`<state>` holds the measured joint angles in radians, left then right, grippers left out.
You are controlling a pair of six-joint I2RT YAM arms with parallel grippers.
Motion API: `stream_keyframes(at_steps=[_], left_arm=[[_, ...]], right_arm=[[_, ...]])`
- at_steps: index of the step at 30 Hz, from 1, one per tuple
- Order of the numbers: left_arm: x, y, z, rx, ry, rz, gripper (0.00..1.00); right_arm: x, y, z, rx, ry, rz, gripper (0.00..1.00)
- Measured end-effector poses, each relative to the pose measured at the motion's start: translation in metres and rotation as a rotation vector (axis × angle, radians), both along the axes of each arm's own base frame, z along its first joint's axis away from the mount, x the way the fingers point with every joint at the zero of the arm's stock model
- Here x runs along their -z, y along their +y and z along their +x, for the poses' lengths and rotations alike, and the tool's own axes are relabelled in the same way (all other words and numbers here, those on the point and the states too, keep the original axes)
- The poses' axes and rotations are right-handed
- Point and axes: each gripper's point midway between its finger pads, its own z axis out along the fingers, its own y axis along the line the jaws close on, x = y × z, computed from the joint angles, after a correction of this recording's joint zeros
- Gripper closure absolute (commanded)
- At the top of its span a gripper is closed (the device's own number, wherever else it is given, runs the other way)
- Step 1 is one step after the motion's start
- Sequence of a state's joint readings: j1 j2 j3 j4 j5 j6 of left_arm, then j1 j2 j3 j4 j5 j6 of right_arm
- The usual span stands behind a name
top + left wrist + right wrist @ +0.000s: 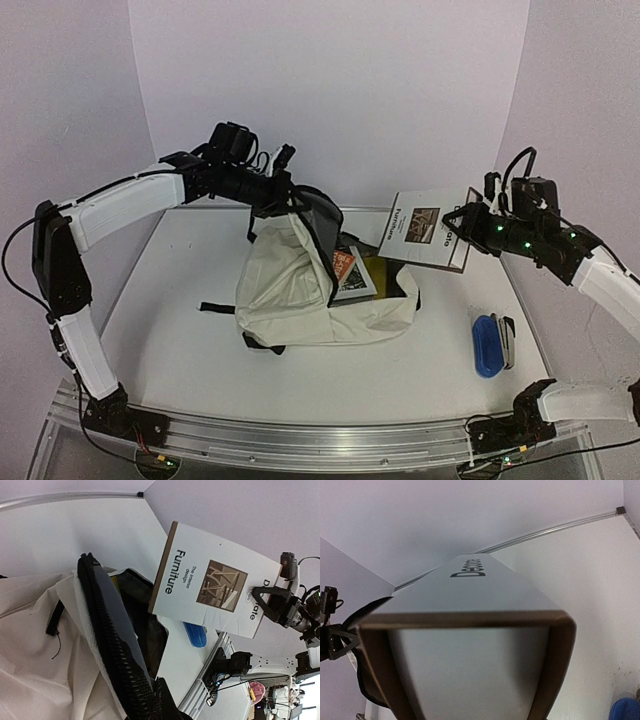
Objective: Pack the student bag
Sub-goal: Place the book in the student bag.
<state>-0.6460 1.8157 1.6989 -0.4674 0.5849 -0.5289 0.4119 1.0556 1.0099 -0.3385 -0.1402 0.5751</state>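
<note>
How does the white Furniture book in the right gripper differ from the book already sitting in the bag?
The Furniture book is held in the air by the right gripper, beside the student bag; the orange-covered book lies inside the bag's opening. The Furniture book shows its whole white cover; the orange-covered book is partly hidden by the bag's flap and looks smaller. Both are flat and rectangular.

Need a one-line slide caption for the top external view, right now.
Left gripper holds the student bag open while the right gripper carries a white book toward it.
</note>
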Motion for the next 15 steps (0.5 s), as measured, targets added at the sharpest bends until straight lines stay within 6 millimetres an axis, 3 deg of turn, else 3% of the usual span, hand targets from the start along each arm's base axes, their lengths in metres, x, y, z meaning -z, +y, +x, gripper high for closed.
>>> stream_keyframes(at_steps=[2, 6, 15], left_arm=[[-0.022, 0.009, -0.007, -0.006, -0.049, -0.008, 1.0], [-0.04, 0.02, -0.015, -0.006, -0.1, -0.004, 1.0], [-0.035, 0.026, -0.024, 0.032, -0.113, 0.012, 1.0]], right_arm=[[-0.001, 0.008, -0.005, -0.049, 0.015, 0.038, 0.74], [-0.005, 0.026, -0.02, -0.152, 0.048, 0.123, 0.74], [0.014, 0.051, -0.046, -0.276, 0.164, 0.299, 0.74]])
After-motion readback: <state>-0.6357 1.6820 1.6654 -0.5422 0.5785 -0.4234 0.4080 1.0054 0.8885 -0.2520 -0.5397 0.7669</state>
